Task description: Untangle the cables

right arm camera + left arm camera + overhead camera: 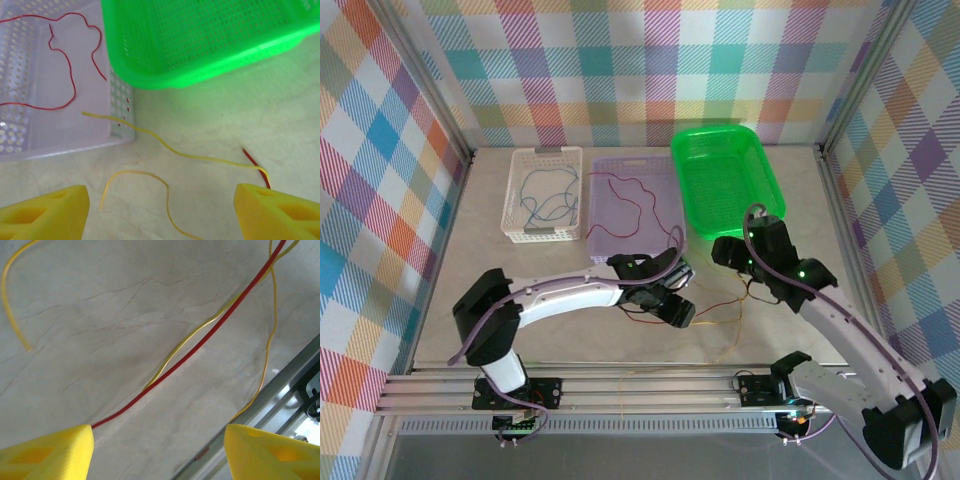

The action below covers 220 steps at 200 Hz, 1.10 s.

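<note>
The left hand sits fairly low over the worktop [100,315], near its front edge; the right is higher up, by the green basket. The left fingers [50,452] stand wide apart with nothing clamped between them. The red cable [125,409] runs from right beside 1 fingertip up and away, and a yellow cable [175,351] lies against it and crosses it further along. Whether that tip touches the red strand, I can't tell.

The right fingers [280,210] gape wide too and hold nothing. On the worktop ahead of them a long yellow strand meets a red end, and a short yellow strand [135,172] curls apart on its own.

Sorting looks partly done. The blue cable lies in the white basket [510,215], and a second red cable [75,90] loops inside the purple tray [60,145]. The green basket [210,45] stands just beside that tray.

So the step in hand, as I read it, is parting the red and yellow pair on the worktop. The next move calls for closing on 1 strand alone, at a spot where the 2 lie apart, probably the red near its free end. Then it should be drawn away slowly so the yellow isn't dragged along, perhaps with the other fingers holding the yellow down.
</note>
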Motion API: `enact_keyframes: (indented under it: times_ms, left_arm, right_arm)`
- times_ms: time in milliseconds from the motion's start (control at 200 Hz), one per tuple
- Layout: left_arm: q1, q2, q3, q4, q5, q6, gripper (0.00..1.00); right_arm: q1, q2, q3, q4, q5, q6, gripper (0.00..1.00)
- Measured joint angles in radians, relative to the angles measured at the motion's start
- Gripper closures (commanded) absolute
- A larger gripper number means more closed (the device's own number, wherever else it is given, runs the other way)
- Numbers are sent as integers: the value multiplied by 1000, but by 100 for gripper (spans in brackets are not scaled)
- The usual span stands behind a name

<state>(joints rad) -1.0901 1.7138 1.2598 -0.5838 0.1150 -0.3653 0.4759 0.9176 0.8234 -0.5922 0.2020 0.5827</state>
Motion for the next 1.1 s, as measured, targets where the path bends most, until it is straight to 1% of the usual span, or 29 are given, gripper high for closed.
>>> enact_keyframes:
  times_ms: [85, 125, 180, 385, 500, 635, 735, 820, 885, 960, 1005, 1100]
  left_arm:
    - [-14, 62, 49, 5, -1, 15, 30]
    - [-19, 87, 68, 6, -1, 21, 30]
    - [-24, 121, 91, 8, -1, 26, 30]
    - [-29, 207, 142, 6, 0, 49, 30]
    - [-32, 235, 168, 8, 2, 52, 30]
    - [-45, 249, 178, 11, 4, 60, 34]
    - [-48, 259, 179, 11, 4, 70, 43]
    - [-48, 266, 179, 12, 3, 66, 56]
    - [-48, 269, 179, 13, 2, 68, 69]
    - [-48, 269, 179, 16, -2, 72, 89]
    - [-48, 269, 179, 20, -4, 76, 99]
    - [-48, 269, 179, 30, -4, 76, 100]
  right_arm:
    - [0, -80, -44, -30, 5, 27, 22]
    - [0, -119, -65, -40, 7, 39, 19]
    - [0, -171, -98, -57, 8, 55, 18]
    - [0, -294, -212, -125, 7, 114, 17]
    - [0, -354, -246, -167, 7, 138, 18]
    - [0, -407, -271, -189, -1, 163, 18]
    - [0, -420, -307, -192, -20, 185, 18]
    - [0, -442, -339, -201, -33, 202, 18]
    - [0, -463, -353, -212, -39, 215, 19]
    - [0, -478, -359, -220, -47, 223, 19]
    - [0, -481, -359, -221, -50, 225, 19]
    - [0, -481, -360, -219, -57, 226, 20]
